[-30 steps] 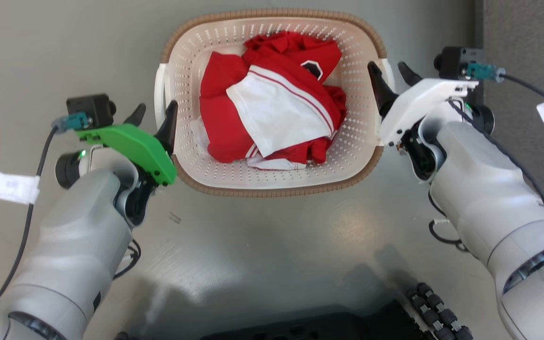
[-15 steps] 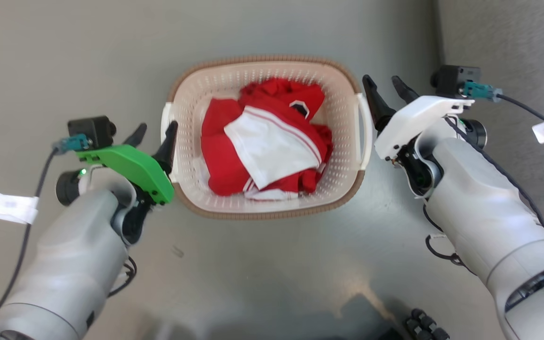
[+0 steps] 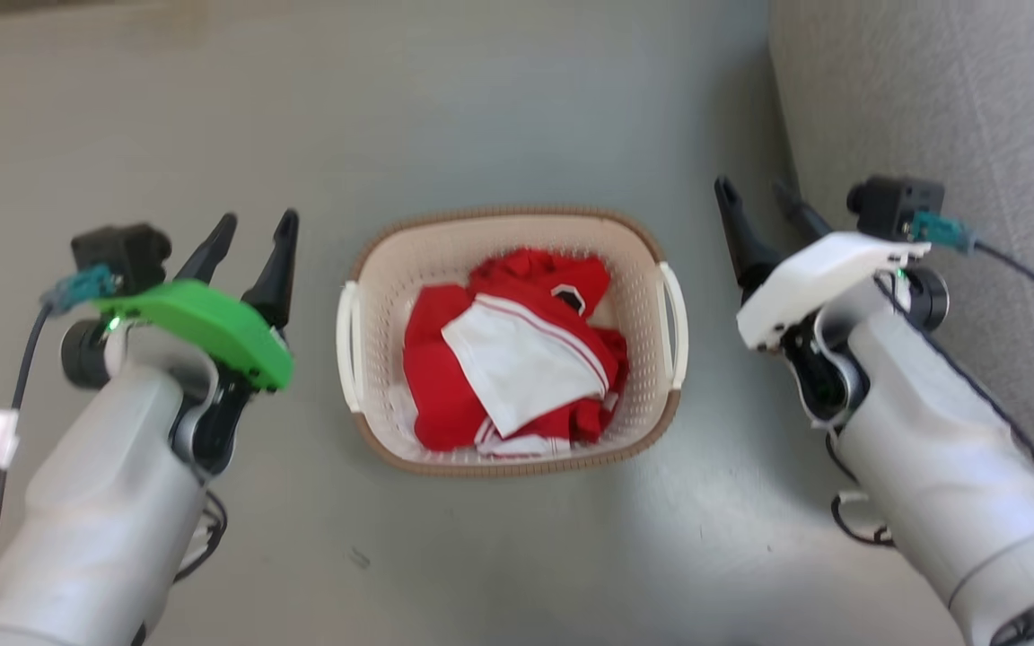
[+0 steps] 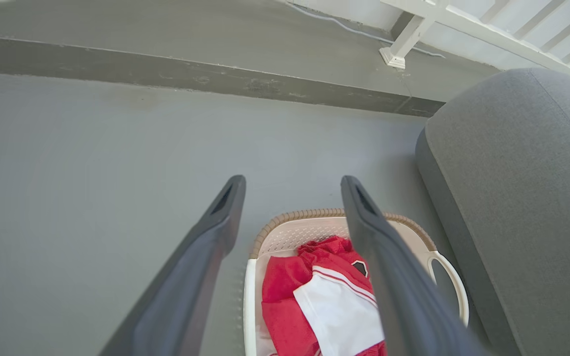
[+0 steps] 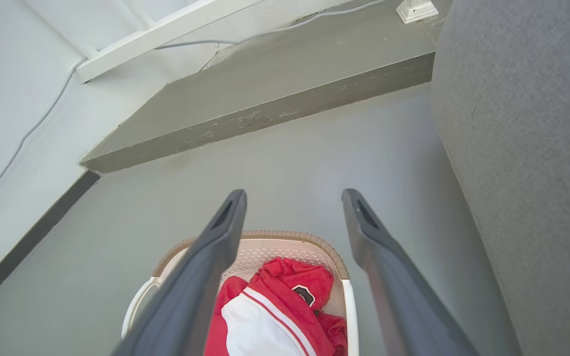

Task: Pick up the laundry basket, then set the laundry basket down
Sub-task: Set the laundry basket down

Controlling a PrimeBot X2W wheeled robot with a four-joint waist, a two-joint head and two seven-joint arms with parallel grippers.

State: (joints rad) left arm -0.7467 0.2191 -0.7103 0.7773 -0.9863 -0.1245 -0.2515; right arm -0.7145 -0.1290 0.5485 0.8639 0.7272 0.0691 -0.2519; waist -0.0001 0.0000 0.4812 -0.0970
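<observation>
Finds laundry basket w/ red-white clothes resting on floor btwn arms, left gripper & right gripper both spread, holding nothing, apart from handles; judges pick-up pending or set-down complete, cannot tell which

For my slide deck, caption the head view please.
Cream-white perforated plastic laundry basket holding red-and-white clothing sits on grey floor, both arms' open jaws clear of it.

The cream-white perforated plastic laundry basket is smooth and faintly glossy, its brown rim woven-textured. The red-and-white garment is soft matt cloth. The grey floor has a dull sheen; the grey couch is coarse fabric.
</observation>
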